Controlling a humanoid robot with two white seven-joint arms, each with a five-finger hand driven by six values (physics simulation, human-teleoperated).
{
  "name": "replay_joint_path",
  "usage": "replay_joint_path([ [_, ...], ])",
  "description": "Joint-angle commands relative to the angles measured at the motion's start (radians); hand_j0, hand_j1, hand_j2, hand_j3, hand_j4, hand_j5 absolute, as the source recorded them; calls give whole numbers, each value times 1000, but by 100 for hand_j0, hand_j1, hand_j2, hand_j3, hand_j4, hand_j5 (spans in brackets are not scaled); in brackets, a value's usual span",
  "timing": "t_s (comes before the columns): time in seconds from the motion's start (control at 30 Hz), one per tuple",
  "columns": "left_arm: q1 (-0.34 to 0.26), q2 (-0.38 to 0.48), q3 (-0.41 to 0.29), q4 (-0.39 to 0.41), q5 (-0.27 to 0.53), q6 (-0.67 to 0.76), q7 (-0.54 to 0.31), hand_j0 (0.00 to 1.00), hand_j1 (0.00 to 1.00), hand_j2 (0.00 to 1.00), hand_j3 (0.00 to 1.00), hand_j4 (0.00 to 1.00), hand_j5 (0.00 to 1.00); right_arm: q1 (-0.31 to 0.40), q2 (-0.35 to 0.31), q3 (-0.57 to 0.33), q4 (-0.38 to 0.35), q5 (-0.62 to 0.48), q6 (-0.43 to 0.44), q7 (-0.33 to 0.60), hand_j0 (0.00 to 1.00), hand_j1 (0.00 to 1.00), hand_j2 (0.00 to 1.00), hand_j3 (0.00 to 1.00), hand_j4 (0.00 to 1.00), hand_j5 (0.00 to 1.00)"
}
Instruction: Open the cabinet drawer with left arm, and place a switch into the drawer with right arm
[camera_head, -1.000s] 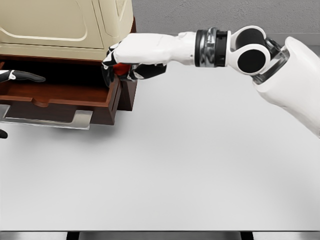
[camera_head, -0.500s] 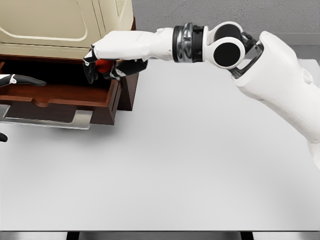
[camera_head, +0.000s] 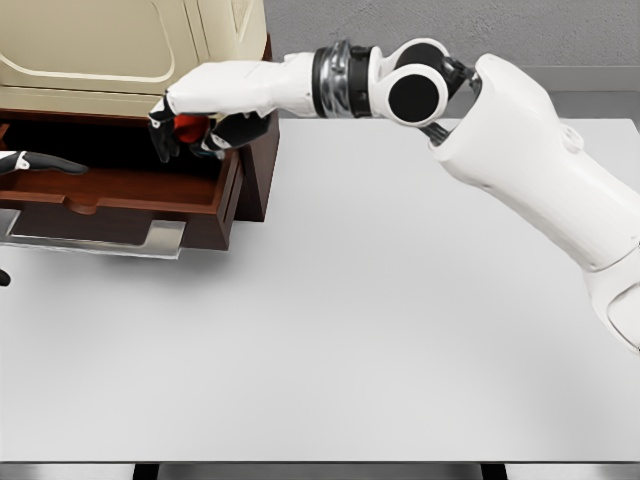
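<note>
**Inspector:** Start with the cabinet (camera_head: 130, 60). Condition?

**Assistant:** It stands at the far left corner of the table (camera_head: 400, 330). The drawer (camera_head: 120, 195) beneath it is pulled out toward us, its brown cavity open from above.

**Inspector:** Which arm is nearer the drawer opening?

**Assistant:** The right arm reaches across from the cabinet's right side. The right hand (camera_head: 190, 125) hangs over the drawer's right end, just inside its side wall, fingers curled down around the red switch (camera_head: 187, 125).

**Inspector:** And the left?

**Assistant:** Only a fingertip of the left hand (camera_head: 40, 162) shows at the drawer's left end; I cannot tell its grip.

**Inspector:** The deciding relation?

**Assistant:** The drawer floor lies directly below the switch. In my judgement, the release calls for a short lowering first.
</note>
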Motion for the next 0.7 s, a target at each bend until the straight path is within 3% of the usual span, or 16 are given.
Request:
replay_joint_path([
  [0.0,0,3,1,0,10,3,0,100,100,100,100,100,100,-2,19,6,30,-2,-1,-1,47,47,47,47,47,47],
  [0.3,5,2,3,0,10,3,0,100,100,100,100,100,100,-25,84,29,127,4,-11,-1,47,47,47,47,47,47],
  [0.6,5,3,3,0,10,3,0,100,100,100,100,100,100,-37,101,29,173,8,-5,-1,82,82,82,82,82,82],
  [0.67,5,3,3,0,8,3,0,100,100,100,100,100,100,-41,101,29,177,8,-5,-1,82,82,82,82,82,82],
])
